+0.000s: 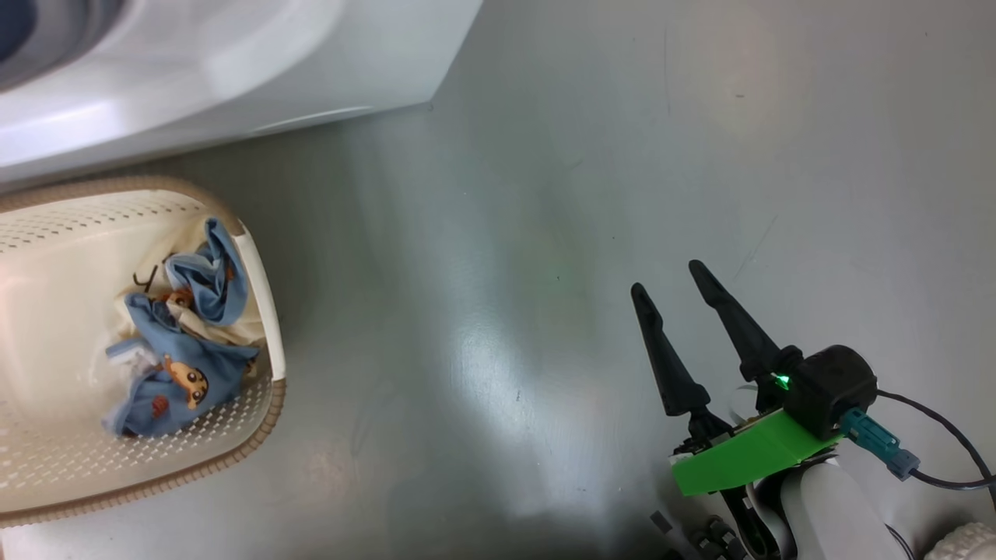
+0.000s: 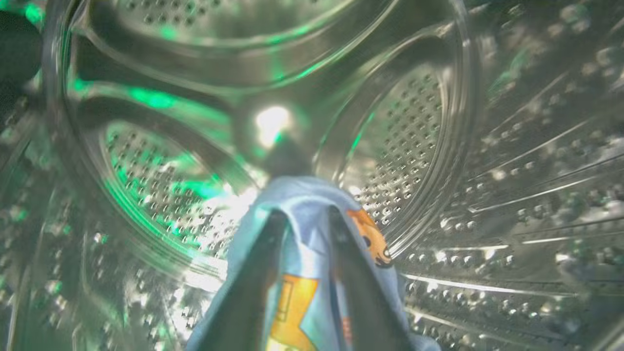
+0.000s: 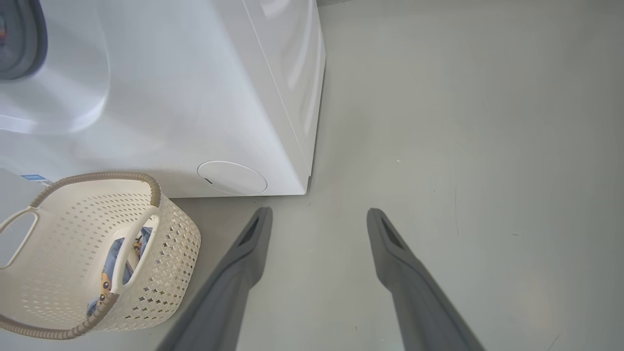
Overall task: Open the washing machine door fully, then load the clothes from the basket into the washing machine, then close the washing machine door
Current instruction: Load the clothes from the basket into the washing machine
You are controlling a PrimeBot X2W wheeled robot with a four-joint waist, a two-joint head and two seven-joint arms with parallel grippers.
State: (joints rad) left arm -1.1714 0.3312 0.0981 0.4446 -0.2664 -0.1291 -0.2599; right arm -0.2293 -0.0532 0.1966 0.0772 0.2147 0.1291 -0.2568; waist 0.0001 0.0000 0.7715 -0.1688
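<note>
One garment [image 2: 302, 253] is inside the washing machine [image 3: 195, 97], well into its steel drum [image 2: 399, 146], draped over the two fingertips of the left hand [image 2: 307, 214]. That hand's jaws stand partly apart with blue cloth between them. Whether the cloth is pinched at all or only hangs on the fingers cannot be told.

The step in hand looks like the loading one, at the point of letting a piece go inside the drum. More clothes [image 1: 179, 373] lie bunched in the basket [image 1: 264, 311], which sits on the floor [image 1: 545, 233] just in front of the washing machine. The right hand [image 1: 667, 277] hovers over bare floor off the washing machine's front corner, well apart from the basket, its jaws spread wide and holding nothing.

The next move probably calls for the left hand to widen enough that the fabric slides off. It would then back out of the washing machine without dragging the cloth along, and go down to the basket for the rest. Closing the washing machine door would come only once the basket is emptied.
</note>
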